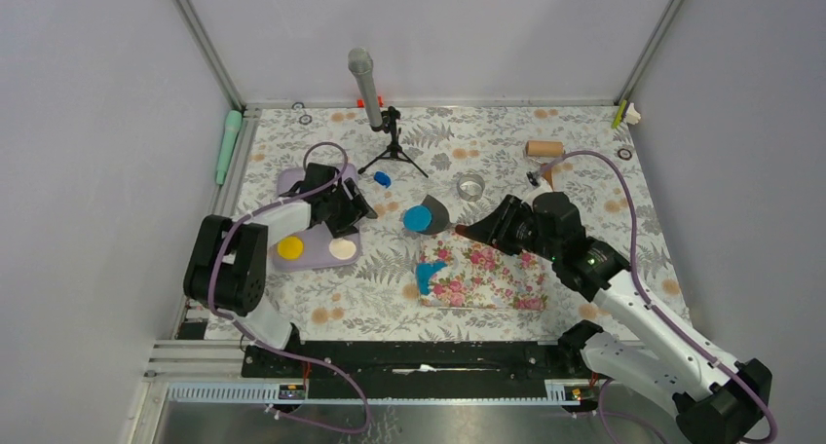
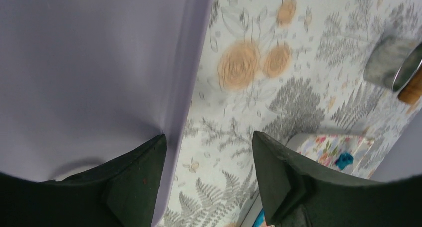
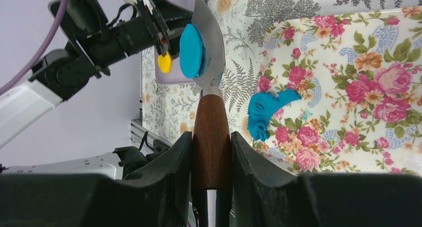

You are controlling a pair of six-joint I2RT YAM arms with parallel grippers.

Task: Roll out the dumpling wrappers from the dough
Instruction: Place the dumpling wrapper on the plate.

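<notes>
My right jaws are pinched tight on the brown wooden handle of a metal-bladed spatula (image 3: pixel 211 112), and on its grey blade lies the dumpling wrapper (image 3: pixel 191 50), a flat round disc of bright blue clay, clean at the edge. From above, blade and disc sit off the far left corner of the pink floral mat (image 1: pixel 497 278), between that mat and the pale lilac tray (image 1: pixel 314 257) to the left; whether the blade touches the desk (image 1: pixel 370 303) I cannot tell. The dough (image 1: pixel 431 274), a ragged curl of the same blue clay, lies on the left part of the mat, close to its edge and apart from the blade. My left jaws stand spread with nothing between them; one dark finger (image 2: pixel 134 182) hangs over the right edge of the lilac tray, the other over the fern-and-rose cloth of the desk. On the near part of the tray rest a yellow clay disc (image 1: pixel 290 247) at the left and a cream one (image 1: pixel 342 248) at the right. A shiny round ring (image 1: pixel 470 185) sits on the desk beyond the mat, a wooden roller (image 1: pixel 544 149) lies toward the far right, and a grey cylinder (image 1: pixel 363 79) on a small black tripod stands at the far middle
</notes>
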